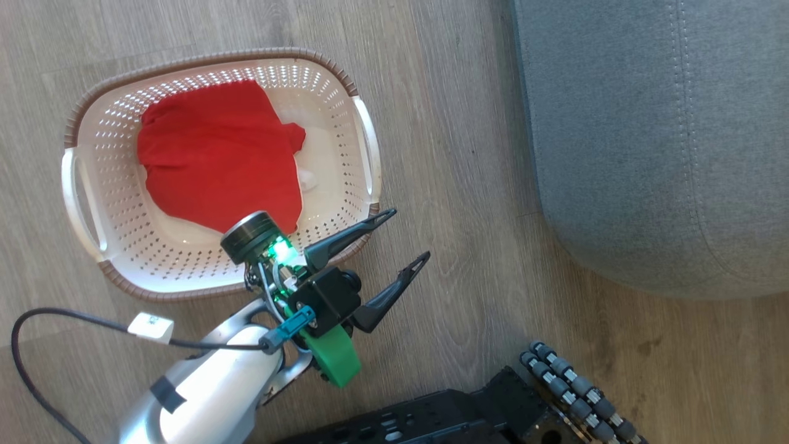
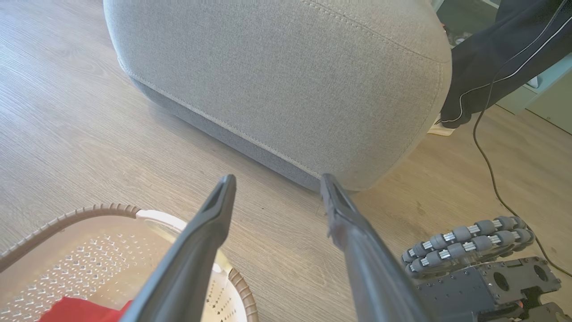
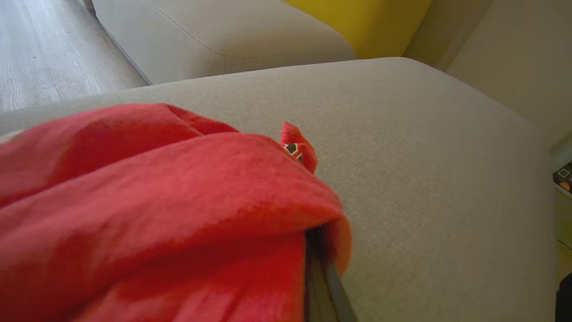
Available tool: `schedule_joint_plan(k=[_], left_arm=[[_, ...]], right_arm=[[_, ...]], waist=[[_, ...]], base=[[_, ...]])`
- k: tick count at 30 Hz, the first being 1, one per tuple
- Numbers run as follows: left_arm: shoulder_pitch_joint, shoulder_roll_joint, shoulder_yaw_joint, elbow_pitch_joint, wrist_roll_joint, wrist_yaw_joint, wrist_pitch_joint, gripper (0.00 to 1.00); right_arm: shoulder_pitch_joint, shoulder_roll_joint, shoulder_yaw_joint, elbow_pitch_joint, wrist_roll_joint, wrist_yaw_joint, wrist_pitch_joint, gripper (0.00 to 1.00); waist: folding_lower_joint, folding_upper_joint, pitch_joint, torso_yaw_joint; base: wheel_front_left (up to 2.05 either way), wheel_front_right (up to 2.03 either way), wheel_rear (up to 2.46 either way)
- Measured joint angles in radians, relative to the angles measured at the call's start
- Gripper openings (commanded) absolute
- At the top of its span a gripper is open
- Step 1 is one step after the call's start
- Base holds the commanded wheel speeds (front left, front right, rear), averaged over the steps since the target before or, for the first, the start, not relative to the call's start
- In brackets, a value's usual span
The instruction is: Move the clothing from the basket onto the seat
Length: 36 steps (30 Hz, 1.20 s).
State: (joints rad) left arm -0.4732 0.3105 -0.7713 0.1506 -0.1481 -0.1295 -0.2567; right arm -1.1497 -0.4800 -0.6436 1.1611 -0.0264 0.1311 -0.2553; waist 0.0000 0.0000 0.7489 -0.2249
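One red garment (image 1: 216, 160) lies crumpled in the cream perforated basket (image 1: 363, 142) on the floor; its corner also shows in the left wrist view as a red garment (image 2: 67, 309) inside the basket (image 2: 107, 209). My left gripper (image 1: 408, 234) hangs open and empty just past the basket's near right corner, its fingers aimed toward the grey seat (image 1: 653, 135). In the left wrist view the left gripper (image 2: 277, 179) faces the seat's rounded corner (image 2: 290, 80). A second red garment (image 3: 147, 205) is bunched over my right gripper (image 3: 318, 243), low above the seat (image 3: 424, 170); one dark finger (image 3: 328, 290) shows beneath the cloth.
Wood floor separates basket and seat. My base with its roller wheels (image 1: 579, 394) sits at the bottom. A person's dark-clad limb (image 2: 491, 58) and a thin cable (image 2: 487, 152) are beside the seat's far end. A yellow cushion (image 3: 357, 22) and another sofa cushion (image 3: 223, 40) lie beyond.
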Motion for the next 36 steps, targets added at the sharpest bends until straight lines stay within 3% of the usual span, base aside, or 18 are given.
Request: schedule_joint_plan(k=[8, 15, 21, 22, 23, 24, 25, 36], left_arm=[[0.007, 0.001, 0.001, -0.003, 0.0, 0.0, 0.0, 1.0], [0.007, 0.0, 0.004, -0.009, -0.001, 0.0, 0.0, 1.0], [0.009, -0.005, 0.032, -0.028, -0.006, 0.0, 0.0, 1.0], [0.009, -0.007, 0.032, -0.03, -0.006, 0.0, 0.0, 1.0], [0.009, -0.009, 0.032, -0.03, -0.006, 0.0, 0.0, 1.0], [0.011, -0.01, 0.03, -0.03, -0.006, 0.0, 0.0, 1.0], [0.013, -0.01, 0.028, -0.03, -0.006, 0.0, 0.0, 1.0], [0.017, -0.026, 0.013, -0.021, -0.001, 0.0, 0.0, 1.0]], right_arm=[[-0.028, -0.005, -0.034, 0.046, -0.085, 0.0, 0.0, 0.0], [-0.049, 0.026, -0.049, -0.067, -0.138, 0.0, 0.0, 0.0], [-0.049, 0.04, -0.069, -0.047, -0.197, 0.0, 0.0, 0.0], [-0.049, 0.04, -0.07, -0.037, -0.203, 0.0, 0.0, 0.13], [-0.05, 0.042, -0.07, -0.029, -0.204, 0.0, 0.0, 0.45], [-0.05, 0.042, -0.069, -0.024, -0.206, 0.0, 0.0, 0.88], [-0.051, 0.042, -0.068, -0.02, -0.214, 0.0, 0.0, 1.0], [-0.09, 0.04, -0.03, 0.057, -0.267, 0.0, 0.0, 1.0]], waist=[[0.0, 0.0, -0.01, -0.008], [0.0, 0.0, -0.009, -0.006], [0.0, 0.0, -0.012, 0.004], [0.0, 0.0, -0.012, 0.006], [0.0, 0.0, -0.011, 0.008], [0.0, 0.0, -0.01, 0.009], [0.0, 0.0, -0.009, 0.01], [0.0, 0.0, -0.033, 0.016]], base=[[0.0, 0.0, 0.0], [0.0, 0.0, 0.0], [0.0, 0.0, 0.0], [0.0, 0.0, 0.0], [0.0, 0.0, 0.0], [0.0, 0.0, 0.0], [0.0, 0.0, 0.0], [0.0, 0.0, 0.0]])
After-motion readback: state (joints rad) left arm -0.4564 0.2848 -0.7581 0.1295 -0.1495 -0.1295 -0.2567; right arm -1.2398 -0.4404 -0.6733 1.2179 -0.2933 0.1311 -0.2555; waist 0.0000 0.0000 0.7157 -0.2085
